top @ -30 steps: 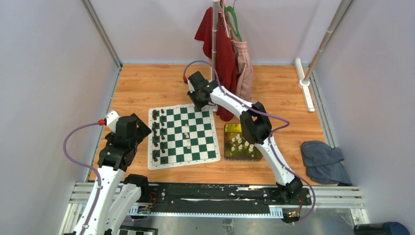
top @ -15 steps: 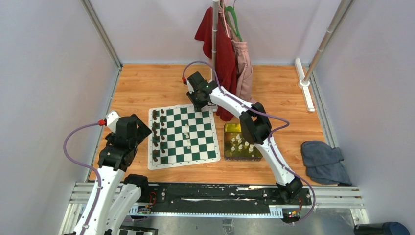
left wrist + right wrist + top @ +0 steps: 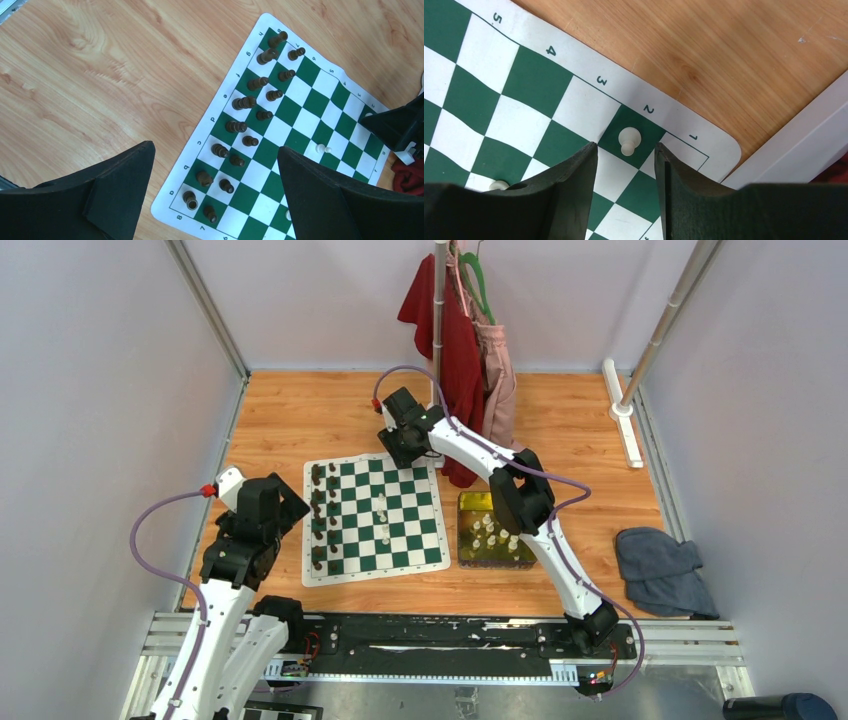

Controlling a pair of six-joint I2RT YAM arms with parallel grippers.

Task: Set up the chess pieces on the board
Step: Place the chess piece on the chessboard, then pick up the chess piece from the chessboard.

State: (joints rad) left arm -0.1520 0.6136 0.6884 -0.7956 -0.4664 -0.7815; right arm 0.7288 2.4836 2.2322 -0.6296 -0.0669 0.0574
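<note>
The board lies flat mid-table. In the right wrist view a cream-white pawn stands upright on the dark corner-row square by the "2" mark. My right gripper is open around it, and neither finger touches it. From above, that gripper hovers at the board's far right corner. A few more cream chess pieces stand mid-board. Several others lie in the yellow-green tray. My left gripper hangs open and empty above the table, just left of the board.
Dark brown chessmen fill two rows along the board's left side. Red and pink clothes hang on a pole just behind the right arm. A white rail runs close to the board's corner. A grey cloth lies at the right.
My right gripper has opened its jaws and drifted slightly toward the far edge, leaving the pawn standing on its square. The left arm has not moved.
</note>
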